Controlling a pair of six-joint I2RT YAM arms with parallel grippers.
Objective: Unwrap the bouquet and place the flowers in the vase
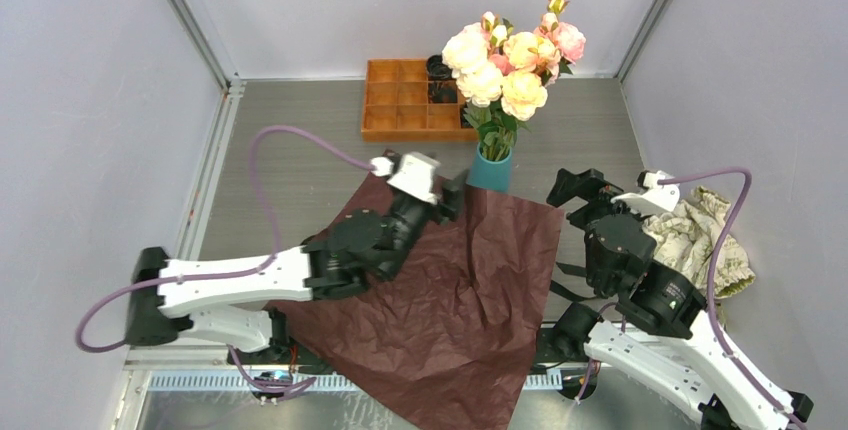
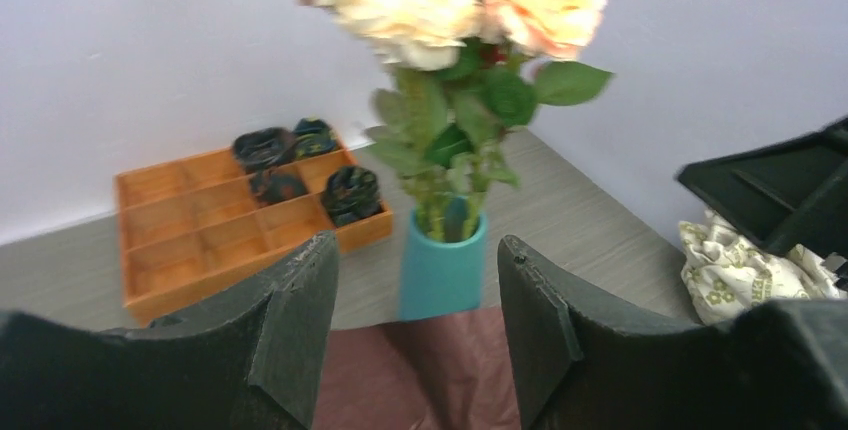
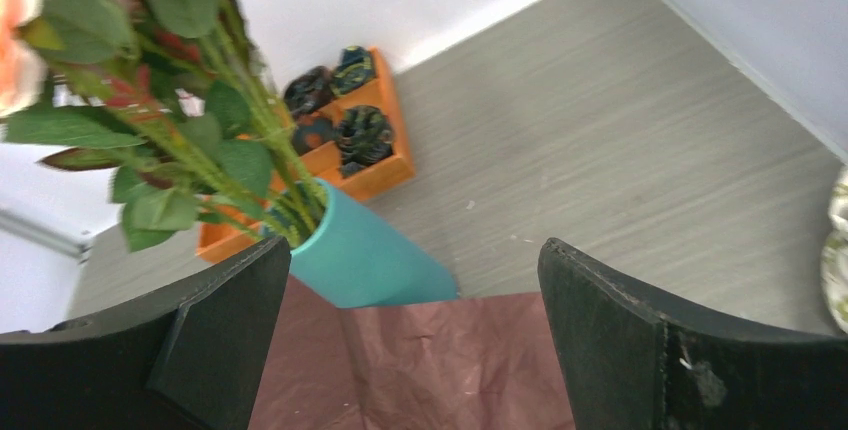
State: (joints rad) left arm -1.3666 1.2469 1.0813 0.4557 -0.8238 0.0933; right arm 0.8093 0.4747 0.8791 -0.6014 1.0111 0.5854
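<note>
- 1 teal vase [image 1: 490, 172] stands upright at mid-table, right at the far edge of 1 flattened sheet of crinkled dark red paper [image 1: 450, 290]. It holds the flowers [image 1: 505, 65]: about 5 full cream, peach and pink roses and 4 buds on green leafy stems.
- 2 grippers flank the vase. The left gripper [image 1: 458, 193] is just to its left, jaws apart and gripping nothing. The right gripper [image 1: 575, 185] is near on its right, jaws spread wide with nothing between them.
- 1 orange compartment tray [image 1: 400, 100] sits against the far wall, behind and left of the vase, with 4 dark bundles [image 2: 350, 193] in its right-hand cells.
- 1 crumpled patterned cloth [image 1: 700, 235] lies by the right wall.
- Grey tabletop [image 1: 590, 120] shows between the vase and the right wall; the paper's near corner hangs over the table's near edge.
</note>
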